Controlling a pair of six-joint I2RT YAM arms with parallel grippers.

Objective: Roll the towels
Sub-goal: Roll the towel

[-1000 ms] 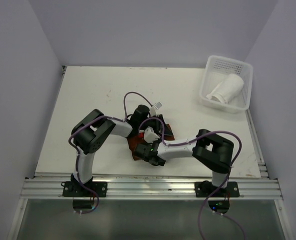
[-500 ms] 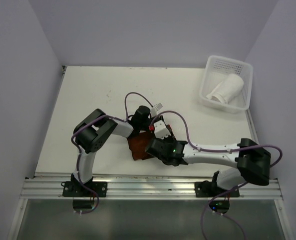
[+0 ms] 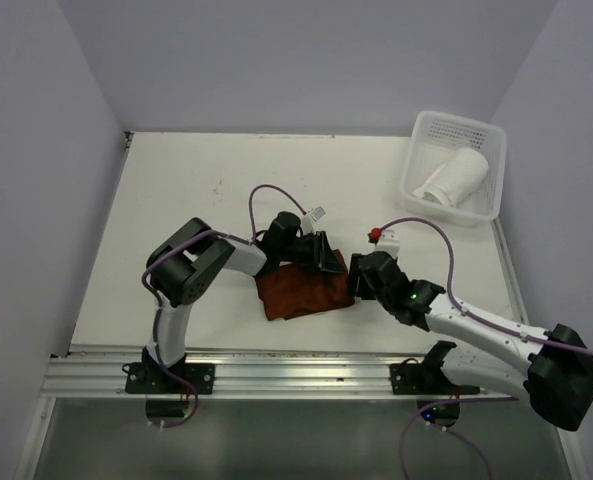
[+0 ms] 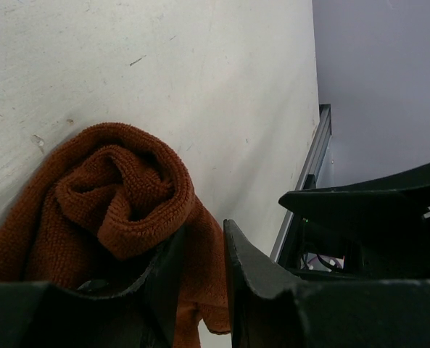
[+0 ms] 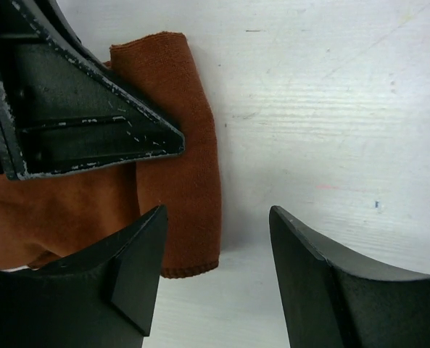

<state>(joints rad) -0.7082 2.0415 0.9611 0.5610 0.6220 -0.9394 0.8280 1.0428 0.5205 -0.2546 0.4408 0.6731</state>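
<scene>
Rust-brown towel (image 3: 301,290): folded, mostly flat, lying on the tabletop (image 3: 186,180) between the two arms.
Left claw (image 4: 204,243): narrowly parted, pinching the rust-brown towel.
Right claw (image 5: 216,217): spread wide, holding nothing, at that towel's right edge.
White towel (image 3: 456,175): rolled, inside the perforated basket (image 3: 413,200) at the far right corner.

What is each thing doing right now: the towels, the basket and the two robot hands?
brown towel: folded, mostly flat, lying on the table.
basket: upright, white towel inside.
white towel: rolled up.
left hand: shut on the brown towel.
right hand: open, at the brown towel's end.
</scene>
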